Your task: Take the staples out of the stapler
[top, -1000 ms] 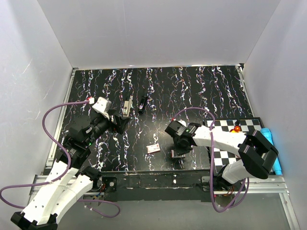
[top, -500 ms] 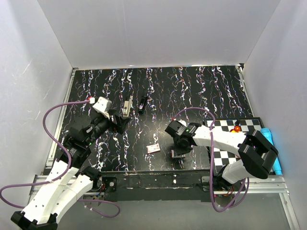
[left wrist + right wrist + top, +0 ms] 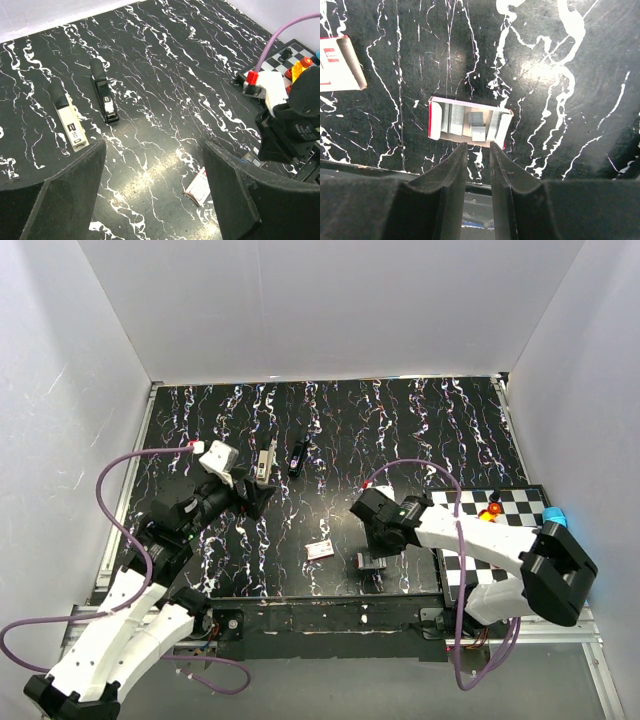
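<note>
Right wrist: staples point(image 3: 477, 131) in open box point(image 3: 434, 125)

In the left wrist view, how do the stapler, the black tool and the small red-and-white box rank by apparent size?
1. stapler, a little wider, but nearer the camera.
2. black tool, about as long, so unsure.
3. small red-and-white box, clearly smallest.
</note>
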`<state>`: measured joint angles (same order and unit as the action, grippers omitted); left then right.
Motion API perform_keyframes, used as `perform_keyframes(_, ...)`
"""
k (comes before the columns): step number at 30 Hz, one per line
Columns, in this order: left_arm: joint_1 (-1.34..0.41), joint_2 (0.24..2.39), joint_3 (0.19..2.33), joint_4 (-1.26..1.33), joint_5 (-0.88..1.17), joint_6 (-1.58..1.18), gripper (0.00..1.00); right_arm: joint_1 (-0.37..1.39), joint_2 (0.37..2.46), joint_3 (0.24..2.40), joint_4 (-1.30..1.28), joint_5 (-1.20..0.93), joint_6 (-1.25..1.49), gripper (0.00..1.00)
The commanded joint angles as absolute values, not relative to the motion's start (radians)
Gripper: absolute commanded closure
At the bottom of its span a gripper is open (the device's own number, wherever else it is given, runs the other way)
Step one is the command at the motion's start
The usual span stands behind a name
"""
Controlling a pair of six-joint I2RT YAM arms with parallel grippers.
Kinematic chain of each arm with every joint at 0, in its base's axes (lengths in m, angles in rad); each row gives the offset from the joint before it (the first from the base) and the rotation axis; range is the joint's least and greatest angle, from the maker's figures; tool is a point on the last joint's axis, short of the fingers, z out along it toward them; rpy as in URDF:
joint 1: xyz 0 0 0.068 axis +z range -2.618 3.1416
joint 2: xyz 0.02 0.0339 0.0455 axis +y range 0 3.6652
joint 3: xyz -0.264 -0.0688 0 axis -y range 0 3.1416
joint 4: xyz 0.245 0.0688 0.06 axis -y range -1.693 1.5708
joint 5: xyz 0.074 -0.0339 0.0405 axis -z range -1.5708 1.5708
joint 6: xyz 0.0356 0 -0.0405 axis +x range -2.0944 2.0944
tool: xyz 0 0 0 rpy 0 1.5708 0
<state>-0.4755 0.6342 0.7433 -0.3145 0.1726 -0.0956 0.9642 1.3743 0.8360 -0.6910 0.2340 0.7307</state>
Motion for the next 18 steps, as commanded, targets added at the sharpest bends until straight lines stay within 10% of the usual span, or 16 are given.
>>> perform_keyframes(1, -0.479, 0.667, 0.744, -0.333, 0.235, -0.078, 0.22, 0.959, 1.299, 0.859, -0.752, 0.291, 0.742, 0.67)
perform_keyframes(18, -0.613, 0.933, 0.81, -0.46, 0.155, -0.234, 0.44, 0.885, 1.195, 0.718, -0.718, 0.227, 0.73, 0.65)
